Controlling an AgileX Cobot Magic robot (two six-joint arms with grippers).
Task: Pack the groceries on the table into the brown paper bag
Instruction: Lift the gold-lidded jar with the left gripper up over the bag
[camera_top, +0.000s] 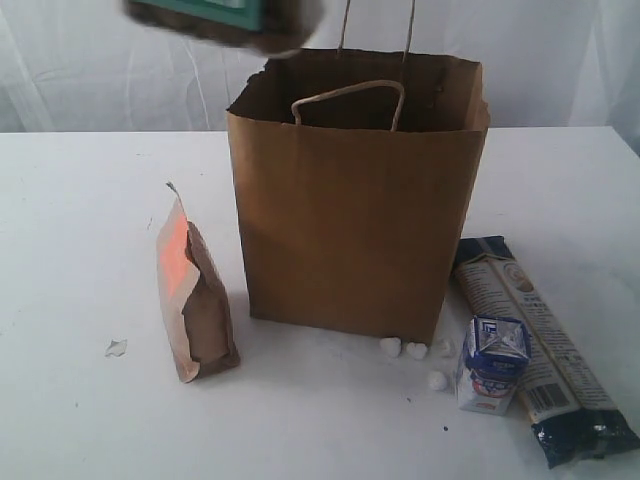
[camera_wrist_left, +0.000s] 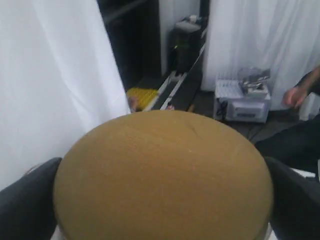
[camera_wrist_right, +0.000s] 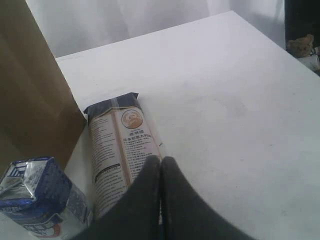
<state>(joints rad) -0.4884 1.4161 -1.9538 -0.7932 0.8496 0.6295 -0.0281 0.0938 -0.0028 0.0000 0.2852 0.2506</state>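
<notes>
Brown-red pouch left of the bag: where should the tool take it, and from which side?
Near its flattened top seam, from straight above, closing across the thin faces. The pouch stands upright and slim, apart from the paper bag, with bare table on both sides; a sideways push would probably tip it.

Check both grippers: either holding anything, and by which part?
Left gripper holds the jar with round olive-gold lid, black fingers flanking it at the lid end. Right gripper shut, empty.
</notes>
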